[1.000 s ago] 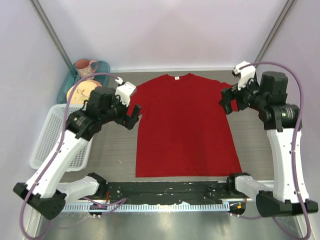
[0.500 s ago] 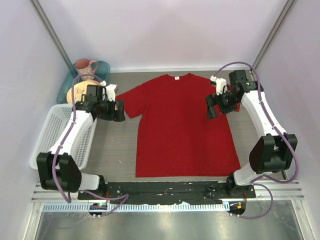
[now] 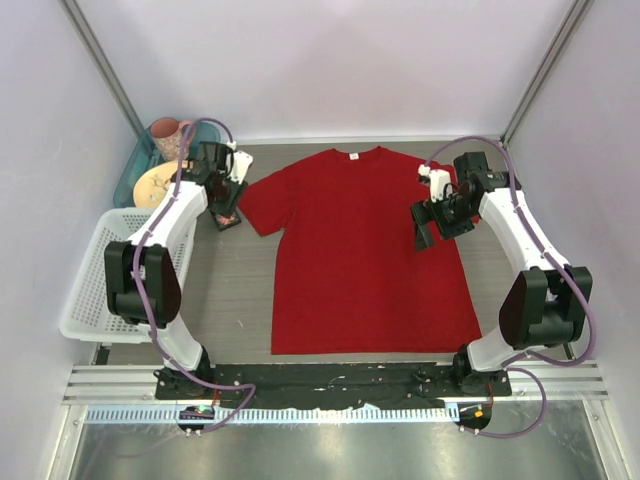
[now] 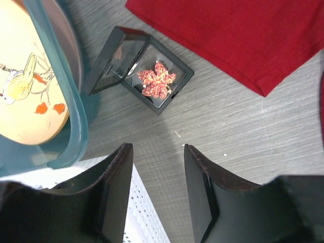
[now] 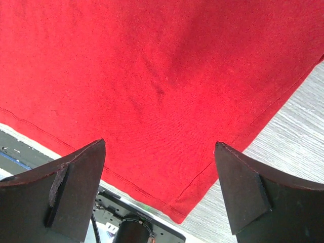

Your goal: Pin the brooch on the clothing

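Maple-leaf brooch (image 4: 157, 81) lies in an open black box (image 4: 109, 68), just off the sleeve of a red T-shirt (image 3: 365, 250) spread flat. The left gripper (image 4: 158, 152) hovers above the box, fingers parted and empty. The right gripper (image 5: 159, 147) hangs wide open over the shirt's right side. A teal tray (image 4: 77, 114) holding a painted plate (image 4: 25, 101) sits beside the box.

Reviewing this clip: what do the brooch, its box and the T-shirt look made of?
Brooch: pink, sparkly speckled face, maybe glitter or tiny stones. Box: black, glossy reflective lid, probably plastic. T-shirt: matte red knit fabric, with fine texture and a stitched hem visible.
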`<state>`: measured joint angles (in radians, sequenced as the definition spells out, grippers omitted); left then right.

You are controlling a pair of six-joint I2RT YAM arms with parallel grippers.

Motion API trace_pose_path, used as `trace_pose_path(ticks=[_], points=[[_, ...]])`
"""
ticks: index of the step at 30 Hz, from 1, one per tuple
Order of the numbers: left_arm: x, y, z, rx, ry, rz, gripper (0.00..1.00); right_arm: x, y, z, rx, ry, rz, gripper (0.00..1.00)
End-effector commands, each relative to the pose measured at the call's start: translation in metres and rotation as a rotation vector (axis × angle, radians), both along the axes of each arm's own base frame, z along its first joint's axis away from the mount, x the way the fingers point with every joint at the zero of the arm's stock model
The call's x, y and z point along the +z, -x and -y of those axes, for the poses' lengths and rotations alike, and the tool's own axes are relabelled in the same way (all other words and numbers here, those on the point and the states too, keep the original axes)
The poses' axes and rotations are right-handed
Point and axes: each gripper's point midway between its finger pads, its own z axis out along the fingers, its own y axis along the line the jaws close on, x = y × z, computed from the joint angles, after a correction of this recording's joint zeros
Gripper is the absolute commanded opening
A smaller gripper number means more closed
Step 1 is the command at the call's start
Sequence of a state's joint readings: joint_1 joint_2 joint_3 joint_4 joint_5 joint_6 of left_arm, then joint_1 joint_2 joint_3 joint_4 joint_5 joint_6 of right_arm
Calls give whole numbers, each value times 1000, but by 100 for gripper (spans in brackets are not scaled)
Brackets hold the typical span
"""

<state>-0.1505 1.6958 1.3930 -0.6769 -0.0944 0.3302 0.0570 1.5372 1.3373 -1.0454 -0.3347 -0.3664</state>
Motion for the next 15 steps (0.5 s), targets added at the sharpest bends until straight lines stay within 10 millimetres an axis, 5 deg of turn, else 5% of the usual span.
trace_pose_path(ticks=[1,6,15], points=[[3,-13,14,16,72,12,51,10,5,-4,1,-24,58,93],[-18,-18,32,200,265,44,59,11,11,-5,1,-28,63,93],[-36,-44,8,481,241,148,58,11,15,-5,-7,-33,50,92]])
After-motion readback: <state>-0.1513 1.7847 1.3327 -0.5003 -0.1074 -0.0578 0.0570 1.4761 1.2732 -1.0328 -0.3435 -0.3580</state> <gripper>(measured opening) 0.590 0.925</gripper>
